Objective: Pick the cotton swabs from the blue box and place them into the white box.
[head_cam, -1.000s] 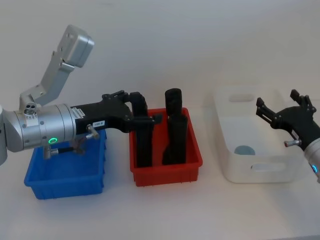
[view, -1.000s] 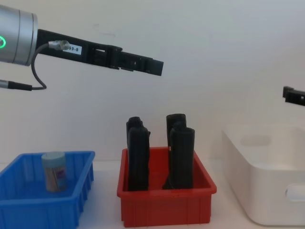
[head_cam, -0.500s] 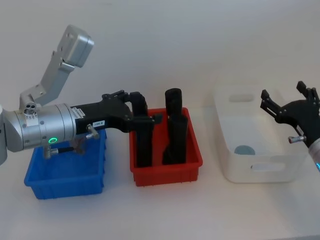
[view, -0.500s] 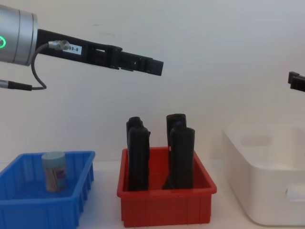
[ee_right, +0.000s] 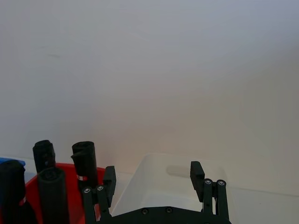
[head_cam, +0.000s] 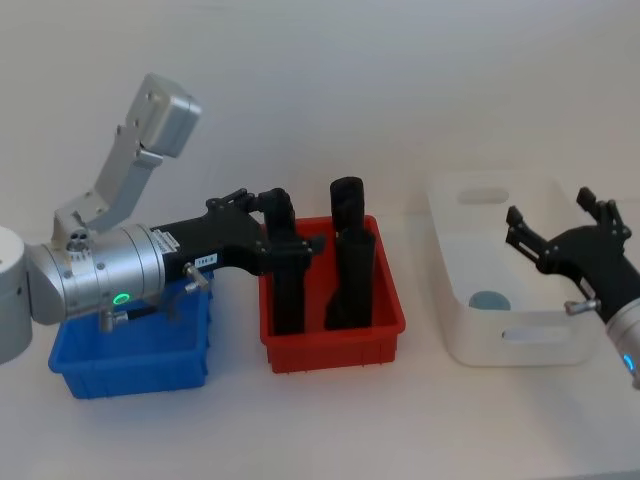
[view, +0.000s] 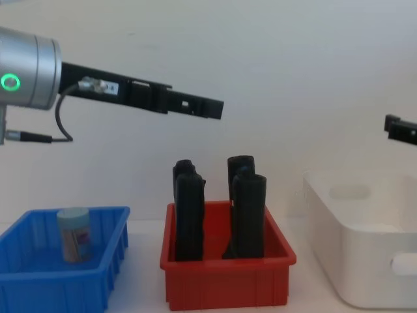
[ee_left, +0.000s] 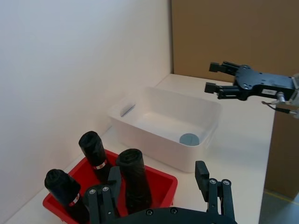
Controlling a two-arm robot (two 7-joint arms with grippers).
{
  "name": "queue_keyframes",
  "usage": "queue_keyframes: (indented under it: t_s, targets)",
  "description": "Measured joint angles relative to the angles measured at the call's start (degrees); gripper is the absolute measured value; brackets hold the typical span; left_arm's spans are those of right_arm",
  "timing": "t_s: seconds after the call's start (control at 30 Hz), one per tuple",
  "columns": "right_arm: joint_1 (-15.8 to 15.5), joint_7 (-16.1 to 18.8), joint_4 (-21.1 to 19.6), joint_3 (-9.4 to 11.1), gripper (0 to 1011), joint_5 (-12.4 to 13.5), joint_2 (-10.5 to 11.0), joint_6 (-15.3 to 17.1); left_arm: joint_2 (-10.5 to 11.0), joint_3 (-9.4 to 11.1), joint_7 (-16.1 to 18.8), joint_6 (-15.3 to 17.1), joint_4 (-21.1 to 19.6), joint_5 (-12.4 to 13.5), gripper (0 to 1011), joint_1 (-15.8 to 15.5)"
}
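Observation:
One cotton swabs jar [view: 73, 233] stands upright in the blue box [view: 98, 280] at the left. A second jar, seen by its pale lid [head_cam: 488, 300], lies in the white box [head_cam: 560, 340] at the right. My left gripper [head_cam: 295, 225] hangs open and empty high above the red bin's near-left part, well to the right of the blue box. From the left wrist, its fingers [ee_left: 202, 173] are spread apart. My right gripper [head_cam: 558, 232] hovers open and empty over the white box's right side.
A red bin [head_cam: 330, 345] with several tall black objects [head_cam: 350, 255] stands between the two boxes, right under my left gripper. In the head view, the left arm's silver body [head_cam: 95, 285] covers much of the blue box. A wall rises close behind the bins.
My left arm has sunk a little and its silver body has shifted right. The right gripper swung out to the right and came back over the white box.

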Motion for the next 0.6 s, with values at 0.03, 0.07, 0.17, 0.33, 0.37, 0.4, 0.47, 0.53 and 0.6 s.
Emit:
queue_keyframes:
  t_s: [0.03,0.07,0.17,0.33,0.37,0.4,0.47,0.53,0.6]
  targets:
    - [-0.74,0.12,-0.63,-0.14,1001,0.0,-0.01,0.26,-0.09,0.25,1.14,-0.72,-0.05,0.26,1004,0.45]
    - [-1.23,0.19,-1.07,-0.22,1001,0.01,-0.02,0.45,-0.13,0.39,1.81,-1.13,-0.08,0.4,1004,0.68]
    - [-2.79,0.45,-2.47,-0.48,1001,0.02,-0.05,1.08,-0.32,0.93,4.08,-2.6,-0.22,0.9,1004,1.64]
    - [-5.62,0.88,-4.97,-0.93,1001,0.05,-0.09,2.14,-0.65,1.87,8.02,-5.2,-0.44,1.72,1004,3.23]
    - [-6.1,0.95,-5.4,-1.03,1001,0.05,-0.1,2.31,-0.7,1.99,8.59,-5.6,-0.47,1.84,1004,3.46]
    - [-6.41,1.01,-5.69,-1.08,1001,0.05,-0.11,2.43,-0.75,2.12,9.18,-5.99,-0.49,1.96,1004,3.7]
    - [-7.61,1.16,-6.8,-1.28,1001,0.07,-0.12,2.88,-0.85,2.4,10.28,-6.72,-0.55,2.19,1004,4.17]
    - [-8.41,1.27,-7.48,-1.42,1001,0.08,-0.13,3.22,-0.98,2.76,11.95,-7.8,-0.65,2.54,1004,4.8]
    - [-9.29,1.4,-8.28,-1.56,1001,0.09,-0.15,3.54,-1.12,3.16,13.68,-8.94,-0.73,2.9,1004,5.55]
